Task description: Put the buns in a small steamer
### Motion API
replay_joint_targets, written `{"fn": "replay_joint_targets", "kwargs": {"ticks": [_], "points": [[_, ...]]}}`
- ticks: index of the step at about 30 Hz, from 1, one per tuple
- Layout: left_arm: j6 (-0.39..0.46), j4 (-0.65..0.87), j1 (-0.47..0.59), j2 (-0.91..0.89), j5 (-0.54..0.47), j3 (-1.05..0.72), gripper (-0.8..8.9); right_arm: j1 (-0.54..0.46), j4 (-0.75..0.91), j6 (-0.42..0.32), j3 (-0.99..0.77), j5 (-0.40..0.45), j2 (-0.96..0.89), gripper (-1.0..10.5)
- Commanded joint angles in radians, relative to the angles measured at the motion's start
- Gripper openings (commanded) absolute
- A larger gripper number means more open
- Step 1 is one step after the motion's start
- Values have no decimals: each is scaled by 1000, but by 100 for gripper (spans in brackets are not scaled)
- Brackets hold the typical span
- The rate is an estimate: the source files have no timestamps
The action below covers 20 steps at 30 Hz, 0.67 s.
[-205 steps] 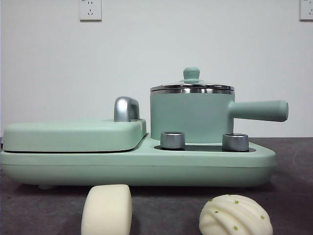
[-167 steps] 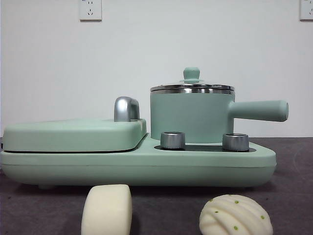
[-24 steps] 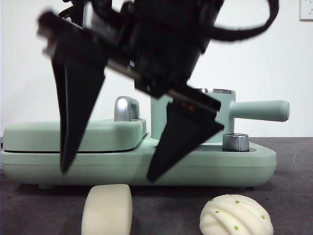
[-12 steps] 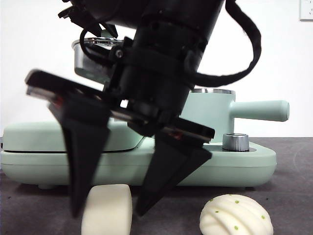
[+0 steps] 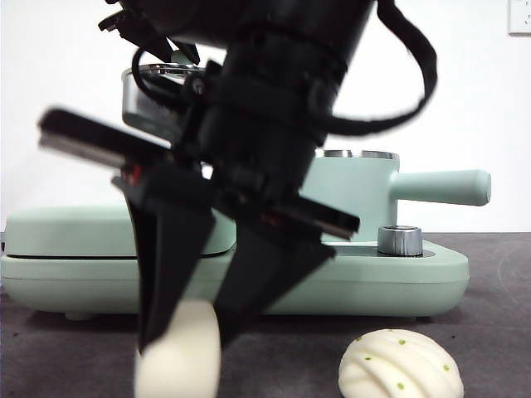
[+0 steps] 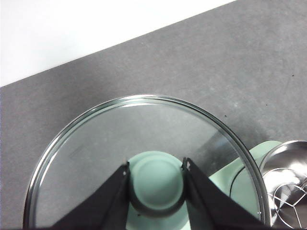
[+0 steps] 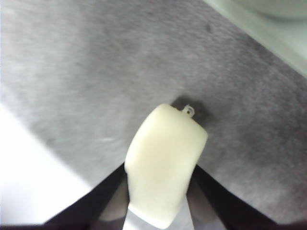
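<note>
Buns are sitting nearest the camera on the dark table (image 5: 498, 332): the smooth cylindrical bun (image 5: 178, 352) at the lower left of the front view, and the ridged bun (image 5: 400, 365) with green specks at the lower right, lying untouched and well apart from it. The right gripper (image 5: 184, 332) is coming down from the top of the frame, big and dark, tilted so that its two jaws are straddling the smooth bun; in the right wrist view they are pressing against both flanks of that bun (image 7: 165, 163), so the claw is clamped on it or very nearly so. The bun looks soft, light and easily dented, so a gentle squeeze across its rounded middle seems the safest hold; too much force would likely crush it, and too little could let it roll out. Behind, the mint-green cooker base (image 5: 398, 278) is carrying a flat lidded griddle (image 5: 66, 232) at the left and the small steamer (image 5: 357, 199) at the right, its handle pointing right and its steel rim uncovered. Farther up, at the upper left, the left gripper (image 6: 156, 177) is holding the glass lid (image 6: 144, 143) in the air, its jaws closed tight on the green knob (image 6: 156, 179), while the open steamer (image 6: 290, 184) is showing at the lower right of the left wrist view.
</note>
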Motion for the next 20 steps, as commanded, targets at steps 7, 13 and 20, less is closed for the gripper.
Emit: {"fn": "replay_joint_targets", "kwargs": {"ticks": [7,13,20], "points": [[7,23,23,-8,8,40,15,-68,-337,-151,311,0,4,159],[6,22,40,-8,8,40,15,-185,-520,-237,514,8,4,159],[7,23,44,-8,8,40,15,-361,-565,-327,679,35,20,159]]}}
